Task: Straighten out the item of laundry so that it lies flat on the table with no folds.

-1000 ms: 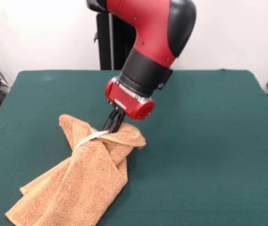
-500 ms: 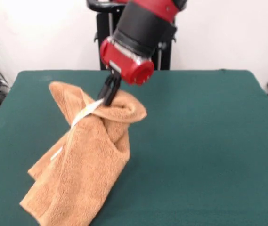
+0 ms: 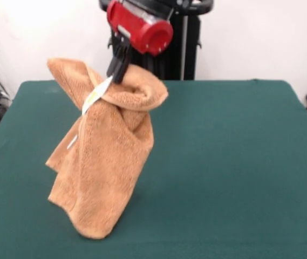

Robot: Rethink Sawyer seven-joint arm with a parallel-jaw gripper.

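Tool (image 3: 117, 72), upper centre of frame, clamped on towel (image 3: 103, 156) near white tag (image 3: 96, 97). Towel raised since a second ago, now dangling bunched, nearly clear of desk (image 3: 239, 162); folds remain.

At the top of the picture, left of the middle, is the end of the robot's arm (image 3: 140, 26). It is a round, bright red piece, shaped like a short can, with a silver-grey band along its upper edge. Under it stick out two thin black fingers (image 3: 116, 69), close side by side. Behind it stands a black post (image 3: 170, 54) with a thin shiny grey rod running down it.
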